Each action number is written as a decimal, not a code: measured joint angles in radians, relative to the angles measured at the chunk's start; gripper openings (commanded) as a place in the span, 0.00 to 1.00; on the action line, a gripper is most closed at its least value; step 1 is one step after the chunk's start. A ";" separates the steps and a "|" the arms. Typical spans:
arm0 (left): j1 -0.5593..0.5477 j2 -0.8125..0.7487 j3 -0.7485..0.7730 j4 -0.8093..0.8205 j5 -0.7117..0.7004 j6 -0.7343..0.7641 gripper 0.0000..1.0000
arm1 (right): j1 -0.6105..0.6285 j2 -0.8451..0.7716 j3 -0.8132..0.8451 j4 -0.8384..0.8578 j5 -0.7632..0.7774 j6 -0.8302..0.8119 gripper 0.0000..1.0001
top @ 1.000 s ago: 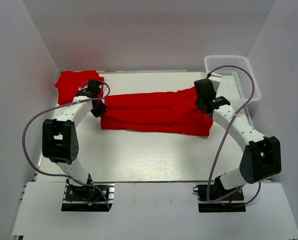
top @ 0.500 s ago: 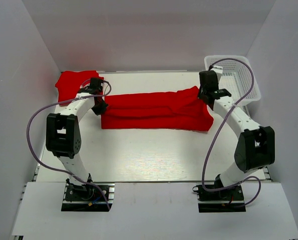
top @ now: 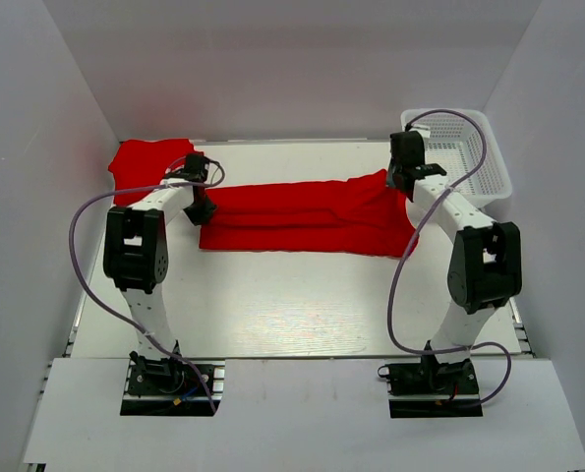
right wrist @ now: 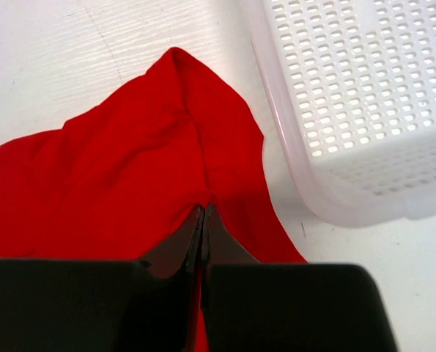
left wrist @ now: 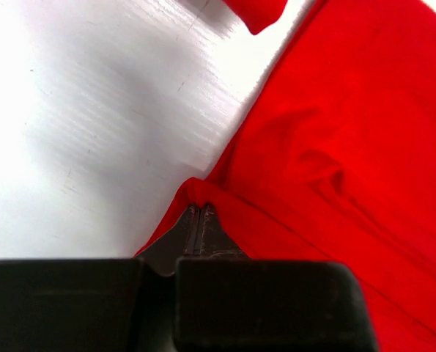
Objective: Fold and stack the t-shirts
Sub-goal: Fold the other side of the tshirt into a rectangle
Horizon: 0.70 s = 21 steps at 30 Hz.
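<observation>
A wide band of bare white tabletop (top: 292, 305) lies between the arm bases and the near edge of the stretched red cloth t-shirt (top: 302, 216). That shirt lies mid-table as a long band, its long axis running left to right. The left end effector (left wrist: 197, 211) is clenched on a pinch of its left edge. The right end effector (right wrist: 203, 211) is clenched on a fold near its far right corner. Farther back, a second red cloth t-shirt (top: 140, 167) lies flat in the far left corner. The white plastic mesh basket (right wrist: 364, 194) sits at the far right, near the stretched shirt's corner but apart from it. Only its perforated floor shows inside.
</observation>
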 measured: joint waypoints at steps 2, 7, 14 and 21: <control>0.000 0.012 0.005 0.004 0.000 0.007 0.00 | -0.006 0.028 0.018 0.004 -0.009 -0.005 0.00; 0.000 0.032 0.050 0.010 -0.005 0.016 0.00 | -0.016 0.068 0.048 0.010 -0.025 -0.025 0.00; 0.000 0.036 0.069 -0.012 -0.032 0.026 0.91 | -0.026 0.128 0.115 -0.002 -0.066 -0.036 0.15; -0.002 0.030 0.103 -0.049 -0.060 0.022 0.99 | -0.026 0.166 0.195 -0.047 -0.111 -0.054 0.56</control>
